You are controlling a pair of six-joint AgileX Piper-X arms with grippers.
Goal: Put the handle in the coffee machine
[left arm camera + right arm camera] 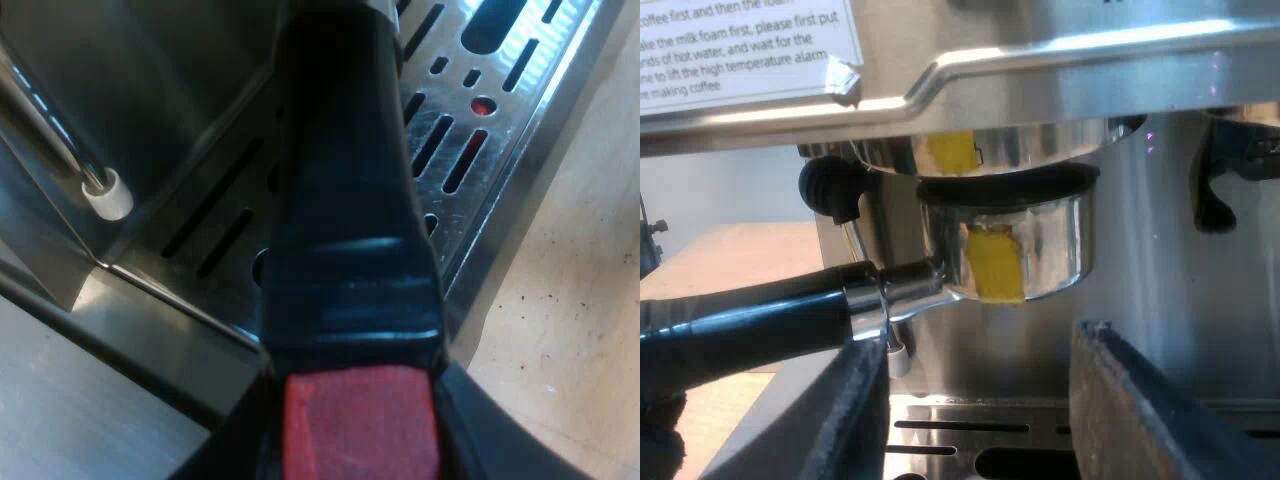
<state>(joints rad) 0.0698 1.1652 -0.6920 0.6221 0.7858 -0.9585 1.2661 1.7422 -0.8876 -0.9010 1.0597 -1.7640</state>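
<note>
Left tool [360, 438] clenched on dark handle [340, 150] by red end. Right tool [980, 400] spread open, nothing held. Shiny metal holder [1040, 240] seen just under espresso machine [1090, 55] front.

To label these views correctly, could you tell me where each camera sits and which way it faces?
Left wrist view: rides above the left gripper, looking down along the dark handle to the drip tray; its fingers clasp the red end.
Right wrist view: sits low before the espresso machine, facing the metal holder under the brew head; the open right gripper frames it.
Shared: the dark handle and the drip tray.
</note>
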